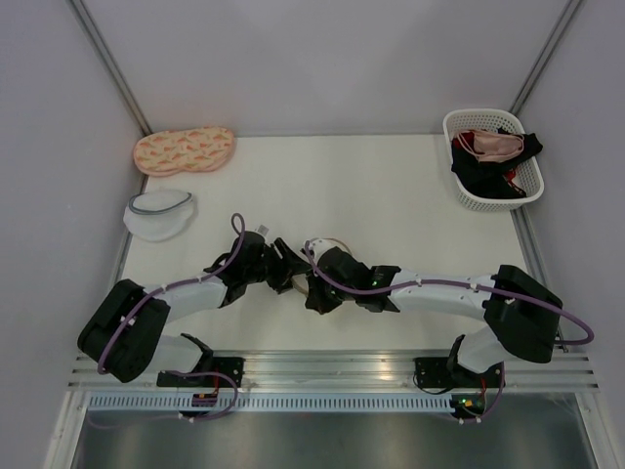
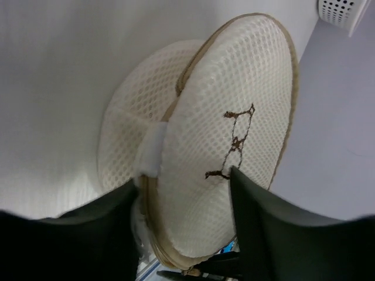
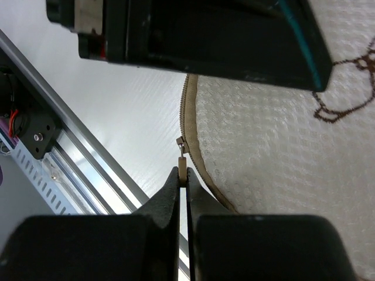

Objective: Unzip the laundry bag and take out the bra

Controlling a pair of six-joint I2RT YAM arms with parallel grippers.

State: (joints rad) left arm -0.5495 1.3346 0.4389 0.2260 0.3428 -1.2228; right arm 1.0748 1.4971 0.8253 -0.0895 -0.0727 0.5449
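Laundry bag (image 2: 234, 99) centre-front, basket (image 1: 480, 113) back right

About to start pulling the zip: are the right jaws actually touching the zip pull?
Touching. The right wrist view shows the right jaws pinched on the zip pull at the rim of the laundry bag.

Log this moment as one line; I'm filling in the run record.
step: unzipping | left gripper: closing on laundry bag | right gripper: shut on zip pull

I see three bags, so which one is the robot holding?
The cream laundry bag with the bra drawing: left fingers are closing on it, right fingers pinch its zip pull. The peach pouch and white pouch lie far off.
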